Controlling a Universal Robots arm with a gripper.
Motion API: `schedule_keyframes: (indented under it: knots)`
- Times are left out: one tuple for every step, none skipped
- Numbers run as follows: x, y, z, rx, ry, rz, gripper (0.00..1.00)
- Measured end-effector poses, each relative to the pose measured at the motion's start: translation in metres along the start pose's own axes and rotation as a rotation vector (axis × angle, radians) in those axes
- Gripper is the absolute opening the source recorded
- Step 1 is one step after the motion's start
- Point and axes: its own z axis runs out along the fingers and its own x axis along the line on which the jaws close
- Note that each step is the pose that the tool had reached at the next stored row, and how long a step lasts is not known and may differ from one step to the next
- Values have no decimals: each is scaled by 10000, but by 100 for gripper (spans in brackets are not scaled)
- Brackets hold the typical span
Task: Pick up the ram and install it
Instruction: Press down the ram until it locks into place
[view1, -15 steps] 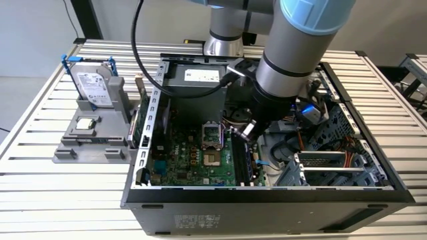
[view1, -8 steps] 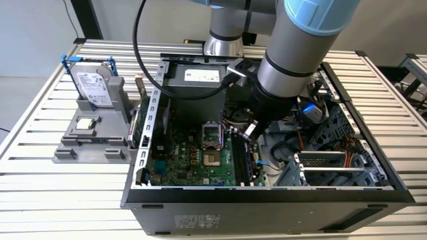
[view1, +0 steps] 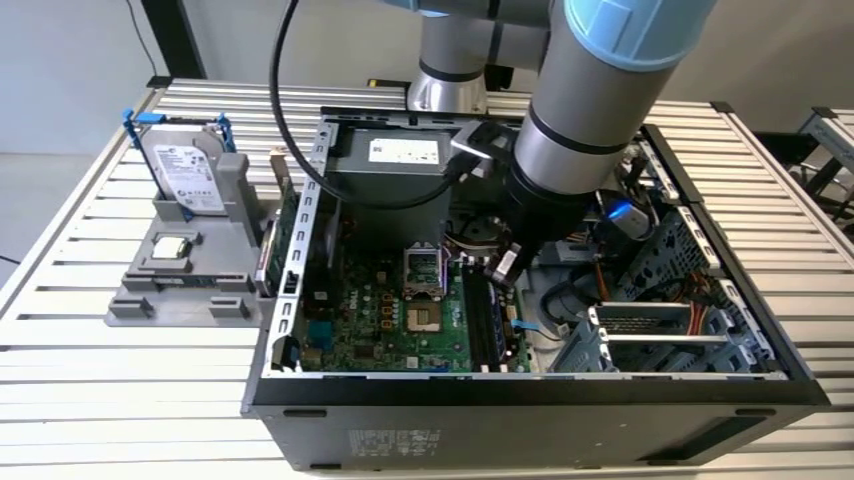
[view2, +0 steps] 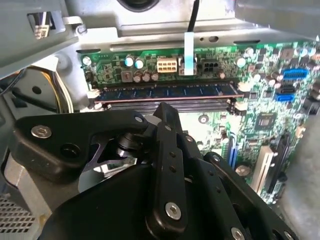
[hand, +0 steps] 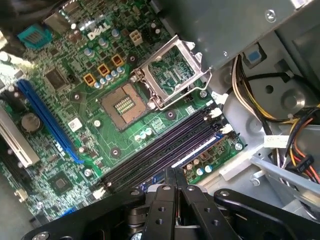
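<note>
The ram (view2: 165, 91) is a long dark blue stick with black chips, standing in the memory slot farthest from the processor socket. In the first wrist view its top edge shows as a bright strip (hand: 196, 151). My gripper (view1: 505, 268) is down inside the open computer case, right above the memory slots (view1: 489, 325). Its black fingertips (hand: 175, 175) are pressed together with nothing between them. In the second wrist view the gripper (view2: 167, 112) hangs just above the middle of the ram, and I cannot tell whether it touches it.
The open processor socket (hand: 122, 105) lies beside the slots. Yellow and orange cables (hand: 295, 145) and a drive cage (view1: 667, 330) crowd the case. Outside it, a grey holder carries a silver hard drive with blue brackets (view1: 187, 170) and a small square processor chip (view1: 170, 248).
</note>
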Motion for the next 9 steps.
schedule_keyframes:
  knots:
    - [0, 0, 1, 63, -44, -115, 0]
    - [0, 0, 1, 113, -78, -235, 0]
    - [0, 0, 1, 135, -95, -357, 0]
    - [0, 0, 1, 133, -90, -497, 0]
    - [0, 0, 2, 129, -81, -668, 0]
    - [1, 0, 5, 122, -74, -854, 0]
    - [1, 0, 7, 117, -65, -1032, 0]
    - [1, 0, 9, 111, -56, -1223, 0]
    - [1, 0, 11, 107, -51, -1397, 0]
